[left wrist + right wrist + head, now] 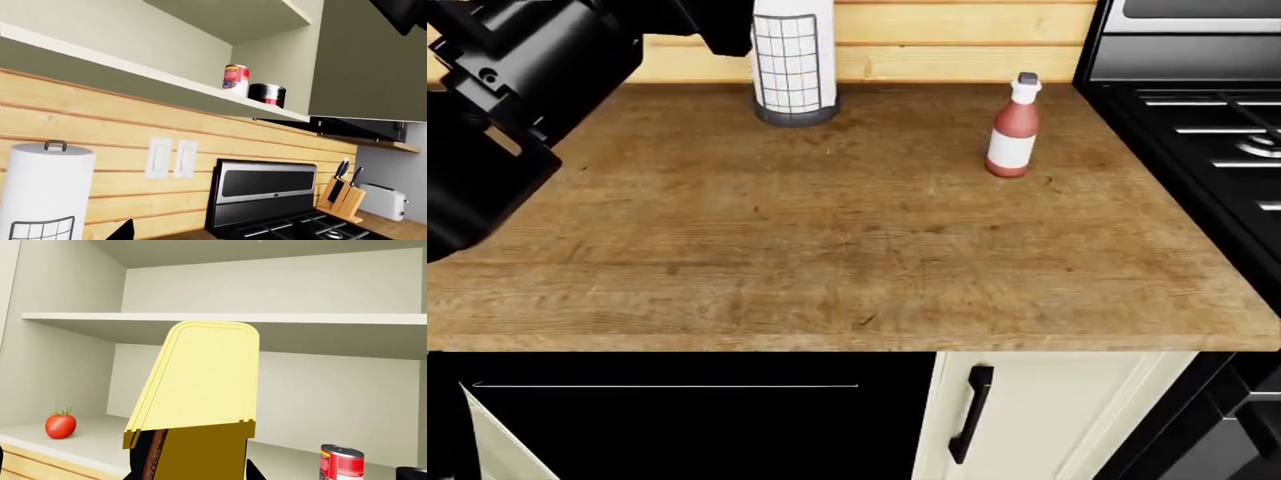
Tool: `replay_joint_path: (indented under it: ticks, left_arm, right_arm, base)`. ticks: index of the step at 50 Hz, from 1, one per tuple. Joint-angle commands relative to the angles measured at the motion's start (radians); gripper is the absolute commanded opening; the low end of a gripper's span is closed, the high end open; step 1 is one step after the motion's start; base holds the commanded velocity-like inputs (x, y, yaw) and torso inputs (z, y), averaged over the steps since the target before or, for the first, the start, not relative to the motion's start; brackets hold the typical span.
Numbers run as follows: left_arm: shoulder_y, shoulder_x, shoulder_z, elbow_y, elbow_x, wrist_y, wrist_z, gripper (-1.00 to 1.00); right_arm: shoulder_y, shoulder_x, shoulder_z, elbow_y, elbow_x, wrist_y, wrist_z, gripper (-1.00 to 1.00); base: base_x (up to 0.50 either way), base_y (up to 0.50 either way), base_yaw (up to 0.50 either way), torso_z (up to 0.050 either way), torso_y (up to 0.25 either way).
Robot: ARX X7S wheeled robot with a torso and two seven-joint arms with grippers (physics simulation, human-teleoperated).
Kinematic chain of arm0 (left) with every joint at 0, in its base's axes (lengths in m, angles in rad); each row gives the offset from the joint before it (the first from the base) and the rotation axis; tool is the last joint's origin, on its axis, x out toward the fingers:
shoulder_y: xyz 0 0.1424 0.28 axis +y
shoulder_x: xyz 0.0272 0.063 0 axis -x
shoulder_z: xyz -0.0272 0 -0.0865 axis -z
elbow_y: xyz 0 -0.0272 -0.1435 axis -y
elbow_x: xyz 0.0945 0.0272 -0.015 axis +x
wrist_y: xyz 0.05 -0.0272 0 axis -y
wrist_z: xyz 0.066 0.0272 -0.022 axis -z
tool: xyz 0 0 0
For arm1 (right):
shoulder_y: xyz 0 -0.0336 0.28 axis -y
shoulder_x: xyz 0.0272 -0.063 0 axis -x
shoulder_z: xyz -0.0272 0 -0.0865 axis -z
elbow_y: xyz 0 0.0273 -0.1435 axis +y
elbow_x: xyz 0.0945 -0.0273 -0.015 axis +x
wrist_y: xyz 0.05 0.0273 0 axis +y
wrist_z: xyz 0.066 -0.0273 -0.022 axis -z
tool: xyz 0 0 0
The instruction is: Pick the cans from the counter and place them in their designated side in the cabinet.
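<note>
My right gripper (200,469) is shut on the squat tin with the yellow lid and dark label (200,385). It holds the tin up in front of the open cabinet, above the lower shelf (93,442). The red-and-white can with a silver top (341,462) stands on that shelf to the right; it also shows in the left wrist view (235,77). My left gripper (210,236) shows two black fingertips (124,231), apart, with nothing in it. The counter (827,250) holds no can.
A tomato (60,424) sits on the left of the lower shelf. A black can (267,93) stands beside the red-and-white can. On the counter are a red sauce bottle (1012,128) and a paper towel roll in a wire holder (793,60). The black stove (1214,120) is on the right.
</note>
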Motion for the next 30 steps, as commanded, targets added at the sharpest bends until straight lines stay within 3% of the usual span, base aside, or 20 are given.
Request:
replay_joint_path:
  ticks: [1,30]
  left_arm:
    - [-0.02,0.009,-0.004,-0.001,0.007,0.022,0.017,1.0]
    - [-0.024,0.005,0.001,-0.005,0.026,0.046,0.032,1.0]
  right_arm:
    - [0.005,0.001,-0.002,-0.006,-0.006,-0.005,-0.007,-1.0]
    - [0.005,0.001,-0.002,-0.006,-0.006,-0.005,-0.007,-1.0]
  base:
    - [0.0,0.0,0.0,0.0,0.0]
    - [0.0,0.0,0.0,0.0,0.0]
